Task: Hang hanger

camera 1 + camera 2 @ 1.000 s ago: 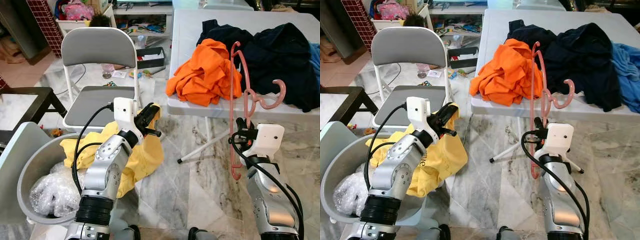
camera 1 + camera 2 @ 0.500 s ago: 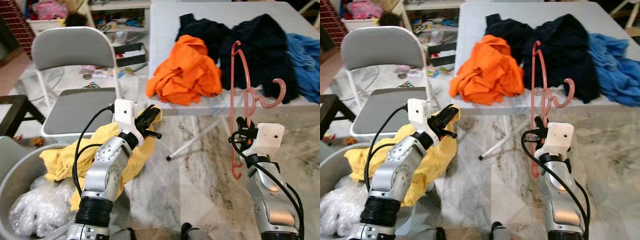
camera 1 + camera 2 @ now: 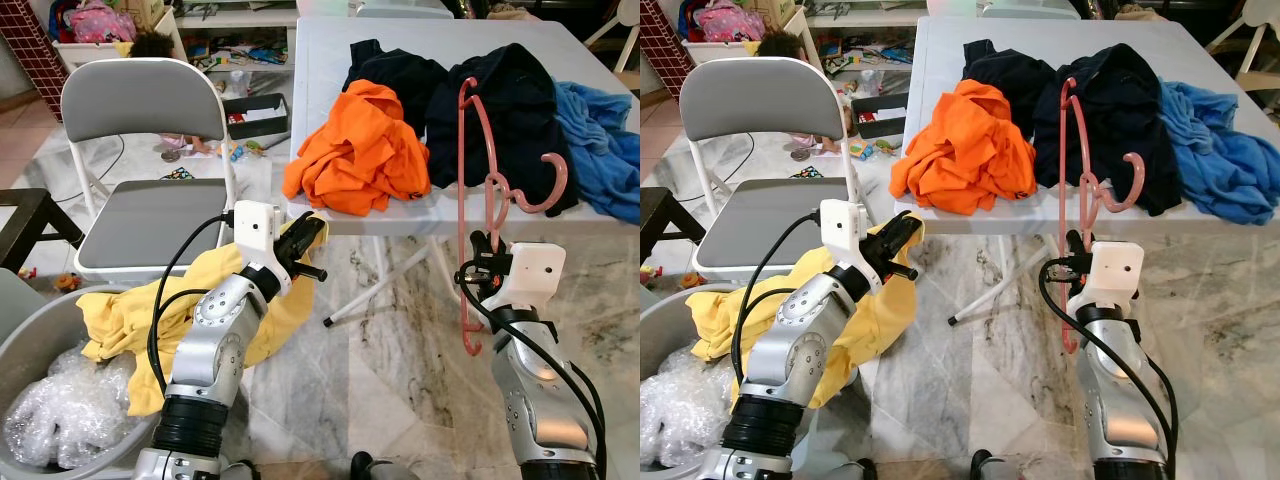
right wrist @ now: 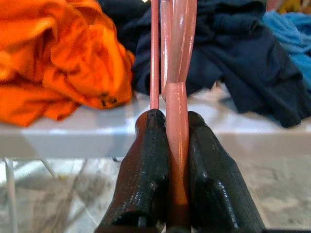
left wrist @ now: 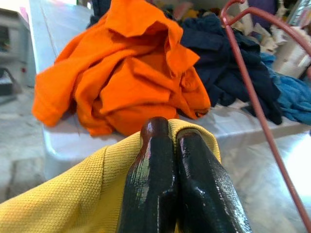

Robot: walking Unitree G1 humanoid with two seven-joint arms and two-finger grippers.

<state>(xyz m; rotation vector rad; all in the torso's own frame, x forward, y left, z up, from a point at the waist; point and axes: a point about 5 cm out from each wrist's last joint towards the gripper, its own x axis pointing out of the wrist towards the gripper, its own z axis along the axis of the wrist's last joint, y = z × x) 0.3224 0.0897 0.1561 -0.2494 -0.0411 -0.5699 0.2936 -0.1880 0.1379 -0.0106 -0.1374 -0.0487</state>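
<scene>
The right gripper (image 4: 177,160) pinches the pink hanger (image 3: 478,170) between its two black fingers (image 4: 146,170), holding it upright in front of the desk's near edge, its hook curling out to the robot's right. The left gripper (image 5: 176,170) has its fingers pressed together on a fold of the yellow garment (image 3: 150,310), which trails from the gripper down over the rim of a grey bin (image 3: 22,345) at the robot's left; crumpled clear plastic (image 3: 55,415) lies inside the bin.

Beyond the grippers stands the white desk (image 3: 325,70). An orange garment (image 3: 355,155) is heaped at its near left corner, dark navy clothes (image 3: 500,95) lie along the middle, and a blue garment (image 3: 610,150) spreads toward the right edge. A grey folding chair (image 3: 150,170) stands just left of the desk. The floor (image 3: 390,380) is veined marble, and toys and clutter are scattered around low shelves behind the chair.
</scene>
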